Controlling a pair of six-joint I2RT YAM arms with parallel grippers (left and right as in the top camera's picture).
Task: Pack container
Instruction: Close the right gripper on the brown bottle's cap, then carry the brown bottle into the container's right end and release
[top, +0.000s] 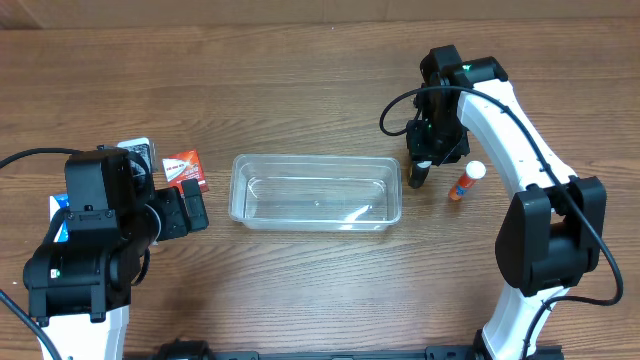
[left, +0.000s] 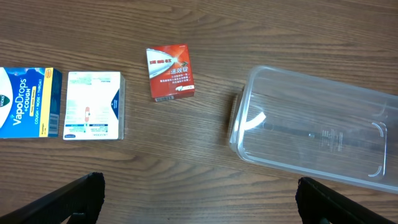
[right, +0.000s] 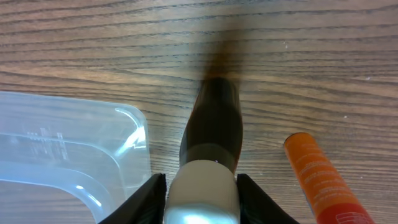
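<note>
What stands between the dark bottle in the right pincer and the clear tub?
Nothing visible: only wooden table separates the dark bottle from the clear plastic rectangular tub. The orange tube stands on the other side.

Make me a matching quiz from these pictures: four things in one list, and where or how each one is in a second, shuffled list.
Things:
1. clear container
2. red box
3. orange tube
4. dark bottle

Place or state:
A. held in the right gripper
B. lying beside the white box
C. empty, nothing inside
D. standing loose, close to that gripper

Pairs: 1-C, 2-B, 3-D, 4-A
</note>
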